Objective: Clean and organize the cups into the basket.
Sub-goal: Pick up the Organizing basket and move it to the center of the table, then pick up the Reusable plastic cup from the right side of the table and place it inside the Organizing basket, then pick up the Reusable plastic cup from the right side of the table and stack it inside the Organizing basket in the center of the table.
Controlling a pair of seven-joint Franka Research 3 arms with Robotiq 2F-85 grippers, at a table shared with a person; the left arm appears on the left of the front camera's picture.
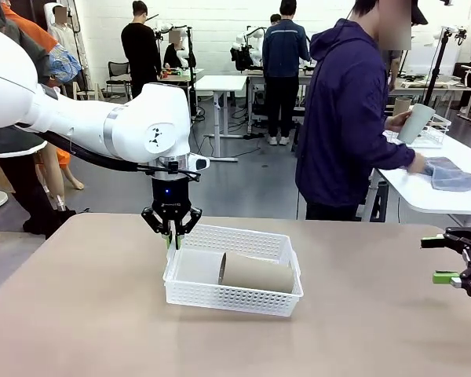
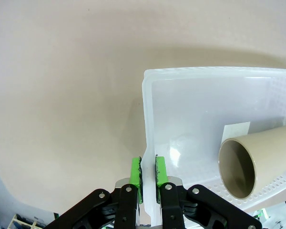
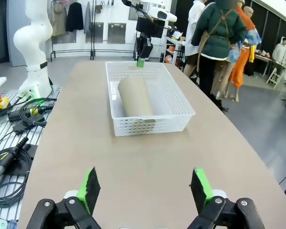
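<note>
One tan cup sideways in one basket (left pincer tight on its rim, right pincer open)

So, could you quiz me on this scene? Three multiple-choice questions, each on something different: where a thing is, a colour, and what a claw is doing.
1. Where is the tan cup?
A. Lying on its side in the basket
B. Standing upright beside it
C. Held in a claw

2. What colour is the far cup, in the person's hand?
A. Red
B. Pale mint green
C. Black

3. How is the right claw?
A. Shut on a cup
B. Shut on the basket
C. Open, holding nothing

Answers:
1 A: its side rests on the basket's floor, open mouth facing one end.
2 B: it looks pale green against the dark sleeve.
3 C: its jaws stand wide apart with nothing between them.
</note>
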